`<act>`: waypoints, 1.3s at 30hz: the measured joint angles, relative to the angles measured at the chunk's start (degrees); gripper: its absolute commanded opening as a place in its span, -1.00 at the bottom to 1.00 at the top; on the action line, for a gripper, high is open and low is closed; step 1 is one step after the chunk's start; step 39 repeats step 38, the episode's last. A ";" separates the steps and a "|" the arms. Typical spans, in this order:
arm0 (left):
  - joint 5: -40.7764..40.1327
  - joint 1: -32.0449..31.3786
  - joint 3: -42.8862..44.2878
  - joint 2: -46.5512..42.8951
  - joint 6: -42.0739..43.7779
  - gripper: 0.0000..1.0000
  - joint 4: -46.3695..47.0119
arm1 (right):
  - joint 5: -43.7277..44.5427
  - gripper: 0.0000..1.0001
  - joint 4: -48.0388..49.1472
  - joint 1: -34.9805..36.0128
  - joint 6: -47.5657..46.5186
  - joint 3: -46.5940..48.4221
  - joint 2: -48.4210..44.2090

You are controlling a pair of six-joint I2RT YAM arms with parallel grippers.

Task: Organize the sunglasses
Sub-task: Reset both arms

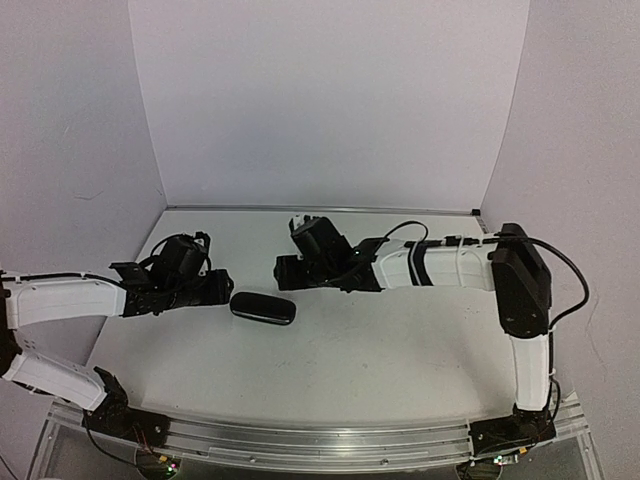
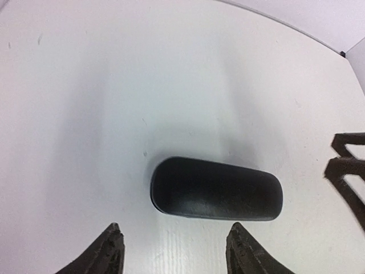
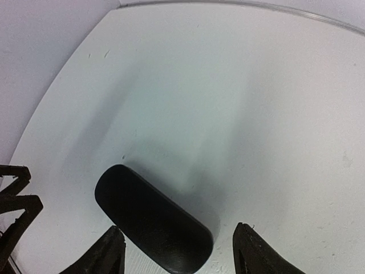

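Top external: closed black oval case (image 1: 263, 308), sunglasses unseen. Left pincer (image 2: 174, 229) and right pincer (image 3: 178, 229) gape, empty. Seemingly light, rigid, slick; grip mid-width.

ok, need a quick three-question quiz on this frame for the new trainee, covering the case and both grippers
1. True or false: the black case lies closed on the table.
2. The left gripper and right gripper sit either side of the case. Which one grips it? A) left B) right C) neither, both open
3. Short answer: can the sunglasses be seen in any view?

Key: 1 true. 2 C. 3 No, only the closed case shows.
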 measured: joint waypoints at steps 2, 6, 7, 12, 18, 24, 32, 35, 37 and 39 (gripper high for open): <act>-3.69 0.31 0.20 -1.22 1.70 0.53 0.59 | 1.16 0.45 1.36 -1.33 -1.57 -3.08 -3.80; -8.41 3.21 -0.52 -3.56 4.24 0.68 3.28 | 3.87 0.83 4.00 -4.66 -4.81 -10.73 -11.21; -9.53 4.72 -1.57 -4.61 4.85 0.73 4.74 | 5.25 0.92 4.39 -5.68 -6.19 -13.53 -13.46; -13.38 8.90 -6.56 -6.91 8.11 0.86 9.64 | 12.68 0.96 5.20 -8.02 -9.90 -23.15 -20.20; -17.70 10.29 -7.69 -5.42 14.36 0.98 15.39 | 17.92 0.96 5.40 -8.37 -12.33 -32.94 -28.00; -16.52 13.03 -8.57 -2.69 19.91 0.98 23.02 | 18.99 0.96 6.99 -11.04 -12.26 -39.21 -35.87; -11.74 20.13 -16.85 -3.15 20.63 0.98 32.26 | 19.45 0.96 9.99 -15.78 -11.74 -44.04 -42.51; -10.01 22.32 -18.16 -3.15 20.65 0.98 34.16 | 19.34 0.96 11.02 -17.16 -11.69 -44.98 -43.87; -8.79 23.34 -18.60 -3.15 20.61 0.98 35.67 | 18.62 0.96 12.50 -17.97 -11.69 -46.51 -45.09; -8.15 23.69 -18.86 -3.15 20.44 0.98 36.63 | 17.73 0.96 13.44 -18.51 -11.65 -47.60 -45.94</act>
